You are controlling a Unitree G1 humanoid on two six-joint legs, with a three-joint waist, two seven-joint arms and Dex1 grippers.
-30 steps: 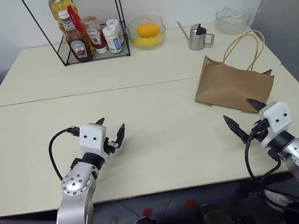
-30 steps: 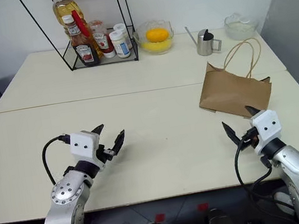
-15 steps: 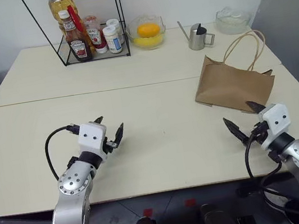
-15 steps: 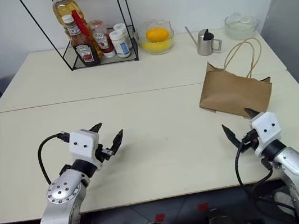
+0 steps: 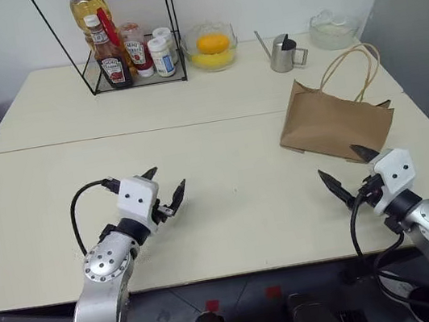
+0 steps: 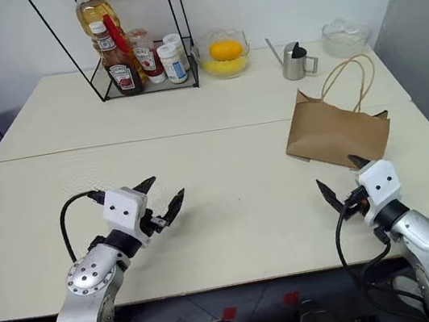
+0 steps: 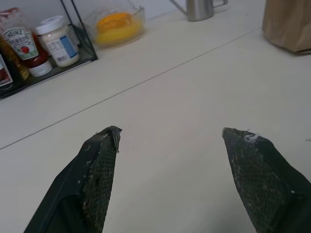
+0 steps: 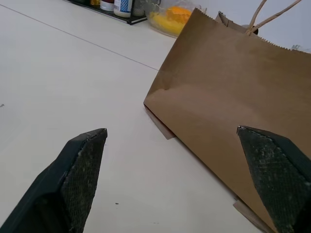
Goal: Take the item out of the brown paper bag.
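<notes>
The brown paper bag [image 5: 336, 125] lies on its side on the worktop [image 5: 238, 206], at about 2 o'clock, handles toward the back. Right pincer [image 5: 345, 171] hovers released just before it; left pincer [image 5: 165, 188] hangs released at 8 o'clock, empty

our head stereo pair looking down over the table [image 5: 227, 134], our wrist cams low along fingers, both catching brown paper bag [image 8: 228, 92]
</notes>
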